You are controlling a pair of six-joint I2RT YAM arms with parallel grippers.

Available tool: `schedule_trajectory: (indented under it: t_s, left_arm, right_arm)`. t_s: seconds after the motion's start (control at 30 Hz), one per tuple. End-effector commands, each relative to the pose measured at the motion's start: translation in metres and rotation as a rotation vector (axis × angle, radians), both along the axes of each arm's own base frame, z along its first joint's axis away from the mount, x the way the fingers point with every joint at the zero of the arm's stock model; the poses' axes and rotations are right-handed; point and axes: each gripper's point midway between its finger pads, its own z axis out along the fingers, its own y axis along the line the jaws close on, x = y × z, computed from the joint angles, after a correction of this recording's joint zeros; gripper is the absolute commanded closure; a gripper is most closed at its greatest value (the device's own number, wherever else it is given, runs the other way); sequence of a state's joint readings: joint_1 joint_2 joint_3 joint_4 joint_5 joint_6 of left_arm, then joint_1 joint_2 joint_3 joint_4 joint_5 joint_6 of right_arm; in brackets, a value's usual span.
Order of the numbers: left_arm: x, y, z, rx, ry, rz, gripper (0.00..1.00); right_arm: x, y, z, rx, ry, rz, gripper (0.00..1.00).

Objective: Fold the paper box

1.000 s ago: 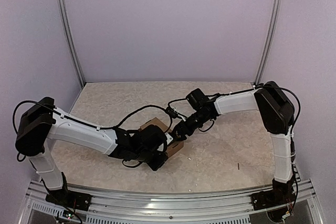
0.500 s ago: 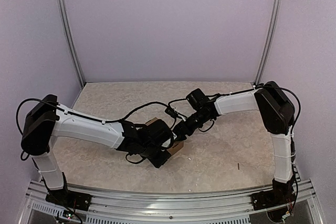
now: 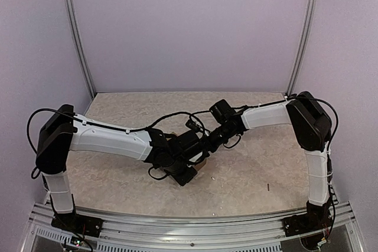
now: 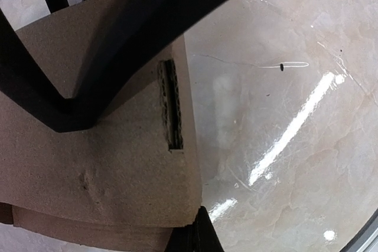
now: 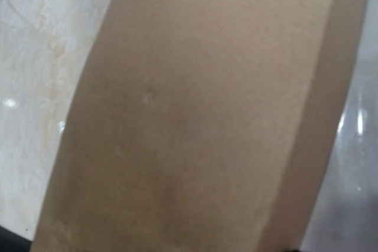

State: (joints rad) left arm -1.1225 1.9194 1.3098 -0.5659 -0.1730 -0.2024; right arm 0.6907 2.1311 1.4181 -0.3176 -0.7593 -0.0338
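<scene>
A: Pressing a panel down, it seems: paper box (image 4: 118,181) at worktop (image 3: 266,169) centre; left hand (image 4: 194,239), fingers together, at its edge.

B: Right hand (image 3: 207,144), reaching in from two o'clock: its fingers are partly open. The next move likely calls for a flap creased upright.

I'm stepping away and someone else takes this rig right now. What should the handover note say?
Left gripper: shut, right at the paper box; whether it pinches cardboard is unclear.
Right gripper: at the box from the far right; cardboard fills its camera, and it is partly open.
Box: middle of the table, mostly hidden under both wrists; a slot shows in the left wrist view.
Done: partly folded at best; one panel lies over another layer.
Left: finish the folds, tuck the tabs.
</scene>
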Motion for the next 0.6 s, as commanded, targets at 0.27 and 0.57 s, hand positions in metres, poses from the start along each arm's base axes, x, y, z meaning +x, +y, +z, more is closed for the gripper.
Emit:
schedule_trajectory:
  t_s: [0.27, 0.57]
  left_arm:
    - [0.037, -0.001, 0.016, 0.009, -0.128, 0.040, 0.99]
    - [0.030, 0.011, 0.021, 0.006, -0.132, 0.044, 0.95]
  right_arm:
    - [-0.039, -0.006, -0.025, -0.097, 0.087, 0.053, 0.32]
    - [-0.035, -0.007, -0.024, -0.106, 0.072, 0.055, 0.32]
